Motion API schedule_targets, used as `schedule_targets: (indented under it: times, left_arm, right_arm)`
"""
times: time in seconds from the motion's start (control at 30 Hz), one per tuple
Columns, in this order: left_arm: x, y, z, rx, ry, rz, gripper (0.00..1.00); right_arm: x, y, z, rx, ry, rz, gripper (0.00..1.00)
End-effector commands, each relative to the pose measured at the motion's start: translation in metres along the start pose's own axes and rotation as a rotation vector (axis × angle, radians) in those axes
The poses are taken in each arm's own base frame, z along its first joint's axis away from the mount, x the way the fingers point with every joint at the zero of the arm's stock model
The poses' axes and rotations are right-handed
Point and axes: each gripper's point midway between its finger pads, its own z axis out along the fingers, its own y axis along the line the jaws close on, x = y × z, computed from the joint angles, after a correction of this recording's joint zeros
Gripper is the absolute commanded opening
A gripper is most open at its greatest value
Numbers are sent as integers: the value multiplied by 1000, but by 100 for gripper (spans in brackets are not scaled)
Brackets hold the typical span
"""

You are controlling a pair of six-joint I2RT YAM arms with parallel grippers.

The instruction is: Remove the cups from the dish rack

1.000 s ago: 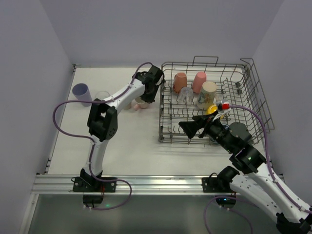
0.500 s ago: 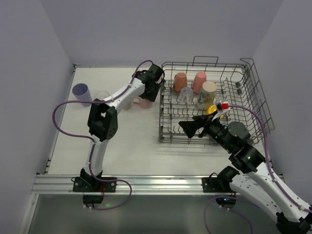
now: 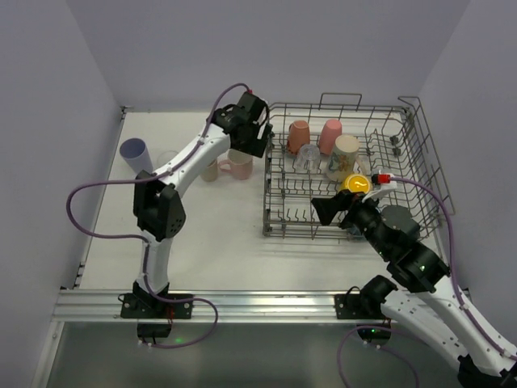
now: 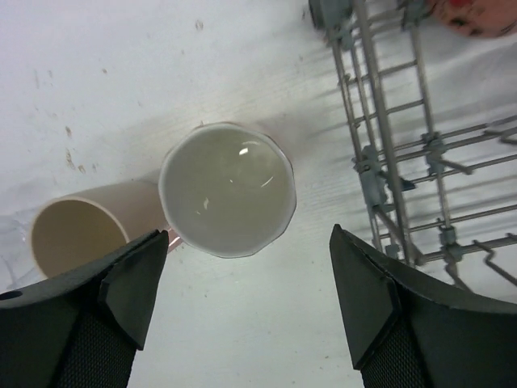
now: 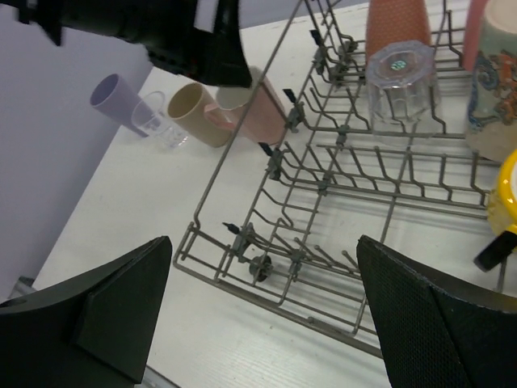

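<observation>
My left gripper (image 3: 246, 141) hangs open just above a pink mug (image 4: 227, 190) that stands upright on the table beside the dish rack (image 3: 279, 202). Nothing sits between its fingers (image 4: 133, 279). A beige cup (image 4: 77, 234) touches the mug's left side. Inside the rack stand a salmon cup (image 3: 299, 135), a pink cup (image 3: 329, 135), a cream patterned cup (image 3: 344, 156), an upside-down clear tumbler (image 5: 400, 77) and a yellow cup (image 3: 354, 184). My right gripper (image 3: 327, 212) is open and empty over the rack's near left corner (image 5: 242, 242).
A lavender cup (image 3: 133, 151) and a clear glass (image 5: 157, 121) stand on the table at the far left, near the wall. The rack's raised wire handles (image 3: 416, 109) stick up at its back and right sides.
My left gripper opened, let go of the pink mug and lifted off it. The right arm drew slightly to the right.
</observation>
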Motion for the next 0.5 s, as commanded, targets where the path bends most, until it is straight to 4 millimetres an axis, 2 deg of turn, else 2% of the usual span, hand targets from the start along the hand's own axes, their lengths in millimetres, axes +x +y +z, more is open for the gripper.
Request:
schedule_targets:
  times: [0.0,0.03,0.07,0.1,0.13,0.2,0.23,0.27,0.3,0.33,0.37,0.4,0.43,0.47]
  left_arm:
    - [-70,4,-79,62,-261,-53,89]
    - [-79,3,-91,81,-300,-63,96]
    - [-88,6,-116,102,-357,-78,100]
    - [-100,-1,-131,157,-420,-84,100]
    - [-97,0,-155,194,-469,-90,100]
    - [-103,-10,-185,300,-564,-101,100]
    - [-90,-9,-205,340,-594,-101,100]
    - [-83,-12,-217,383,-615,-106,100]
    - [-68,-24,-213,455,-609,-85,100]
    - [-61,-21,-250,504,-689,-80,100]
    - [-51,-21,-257,529,-703,-73,100]
    - [-33,-26,-249,555,-685,-63,100]
    - [-22,-20,-276,575,-742,-58,100]
    - [-12,-18,-281,584,-753,-50,100]
  right_arm:
    - [-10,-27,-7,154,-36,3,99]
    - [-8,-37,-7,207,-36,-3,99]
    - [-8,-43,-8,241,-37,-8,99]
    - [-9,-50,-9,278,-45,-13,99]
    - [-11,-64,-10,353,-58,-25,99]
    - [-16,-76,-11,420,-73,-42,99]
    - [-14,-88,-11,482,-61,-63,99]
    - [-18,-91,-12,510,-61,-69,99]
    - [-20,-100,-13,554,-60,-71,99]
    - [-17,-108,-14,599,-37,-89,99]
    - [-18,-112,-15,621,-32,-94,99]
    - [-16,-122,-20,670,-15,-95,99]
    - [-17,-127,-22,698,-8,-99,99]
    - [-17,-134,-25,742,-1,-107,99]
